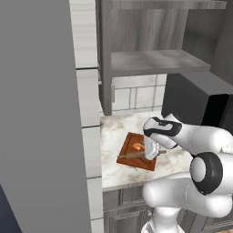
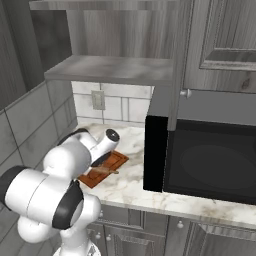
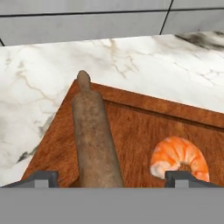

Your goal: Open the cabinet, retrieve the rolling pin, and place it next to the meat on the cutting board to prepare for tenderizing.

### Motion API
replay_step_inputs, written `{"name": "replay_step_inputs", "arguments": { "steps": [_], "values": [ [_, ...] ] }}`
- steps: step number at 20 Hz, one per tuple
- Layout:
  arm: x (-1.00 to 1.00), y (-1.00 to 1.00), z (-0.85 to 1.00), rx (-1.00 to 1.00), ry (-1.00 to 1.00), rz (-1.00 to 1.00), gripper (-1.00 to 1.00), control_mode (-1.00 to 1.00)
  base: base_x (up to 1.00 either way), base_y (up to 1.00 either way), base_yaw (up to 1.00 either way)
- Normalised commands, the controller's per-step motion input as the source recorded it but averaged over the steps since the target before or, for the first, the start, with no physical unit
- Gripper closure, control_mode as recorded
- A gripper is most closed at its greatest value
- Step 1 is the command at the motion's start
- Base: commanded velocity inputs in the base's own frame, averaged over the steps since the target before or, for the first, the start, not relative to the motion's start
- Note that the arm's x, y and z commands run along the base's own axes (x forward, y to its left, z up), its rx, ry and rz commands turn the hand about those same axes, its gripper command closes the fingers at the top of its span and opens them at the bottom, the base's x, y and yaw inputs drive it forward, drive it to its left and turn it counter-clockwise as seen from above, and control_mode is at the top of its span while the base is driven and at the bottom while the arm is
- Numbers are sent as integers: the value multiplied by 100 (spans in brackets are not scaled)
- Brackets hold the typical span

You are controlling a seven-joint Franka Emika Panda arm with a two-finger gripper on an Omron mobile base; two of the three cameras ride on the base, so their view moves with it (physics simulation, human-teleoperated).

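Rolling pin point(image 3: 94, 135) lying on cutting board point(image 3: 144, 127) beside meat point(image 3: 180, 158); end effector point(image 3: 117, 177) fingers apart, pin released; next move: lift clear

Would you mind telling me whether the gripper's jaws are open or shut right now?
Open. In the hand view the gripper has its fingertips set wide apart, one either side of the rolling pin lying on the cutting board.
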Motion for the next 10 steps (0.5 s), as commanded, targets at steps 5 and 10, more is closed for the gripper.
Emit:
{"name": "replay_step_inputs", "arguments": {
  "steps": [5,10],
  "values": [
    [-4,15,25,-3,-1,0,-100,-100,0,0,0],
    [-20,14,32,-3,-5,0,-100,-100,0,0,0]
  ]
}}
